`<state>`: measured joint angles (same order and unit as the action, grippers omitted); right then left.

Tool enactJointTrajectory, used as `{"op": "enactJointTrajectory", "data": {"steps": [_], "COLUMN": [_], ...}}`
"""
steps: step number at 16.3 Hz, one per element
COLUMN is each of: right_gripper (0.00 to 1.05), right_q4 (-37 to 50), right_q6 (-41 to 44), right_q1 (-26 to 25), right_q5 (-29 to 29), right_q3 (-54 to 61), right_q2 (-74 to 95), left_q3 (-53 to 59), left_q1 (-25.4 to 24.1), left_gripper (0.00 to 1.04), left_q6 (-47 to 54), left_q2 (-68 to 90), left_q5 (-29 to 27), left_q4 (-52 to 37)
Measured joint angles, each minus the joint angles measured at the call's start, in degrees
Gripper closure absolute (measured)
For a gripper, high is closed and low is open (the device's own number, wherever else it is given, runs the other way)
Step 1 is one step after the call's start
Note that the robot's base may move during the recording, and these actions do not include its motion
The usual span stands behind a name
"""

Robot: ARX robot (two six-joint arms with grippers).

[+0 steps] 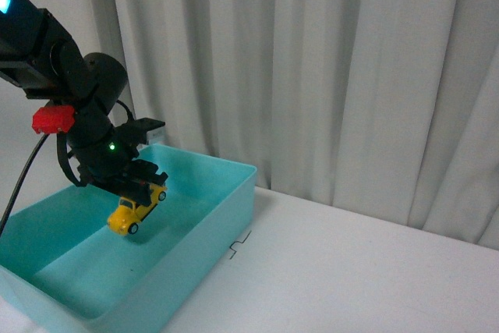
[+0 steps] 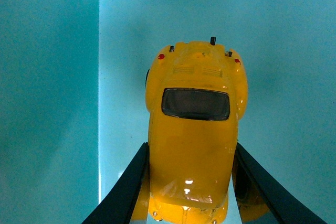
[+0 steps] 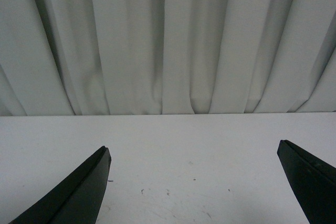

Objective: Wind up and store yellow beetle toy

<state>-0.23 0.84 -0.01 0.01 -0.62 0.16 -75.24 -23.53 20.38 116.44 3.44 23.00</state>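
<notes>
left fingers (image 2: 126, 187) clamped on yellow beetle toy (image 1: 136, 210) inside teal bin (image 1: 212, 232) | right fingers (image 3: 79, 192) apart

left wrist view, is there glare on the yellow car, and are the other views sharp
Left wrist view: the yellow beetle toy is sharp, with small white glints on its glossy body and a bright streak along the teal bin. Front view: soft and grainy, toy small but readable. Right wrist view: even light, curtain folds softly shaded, no glare.
</notes>
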Motion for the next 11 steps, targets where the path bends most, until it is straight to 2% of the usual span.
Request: {"op": "enactJointTrajectory", "data": {"steps": [11], "right_gripper": [0.07], "right_q4": [0.0], "right_q6": [0.0], "right_q1": [0.0], "right_q5": [0.0], "right_q3": [0.0], "right_q2": [0.0], "left_q3": [3.41], "left_q1": [1.2], "left_gripper": [0.67], "left_q6": [5.68], "left_q2": [3.28], "left_q5": [-2.69], "left_q4": [-5.25]}}
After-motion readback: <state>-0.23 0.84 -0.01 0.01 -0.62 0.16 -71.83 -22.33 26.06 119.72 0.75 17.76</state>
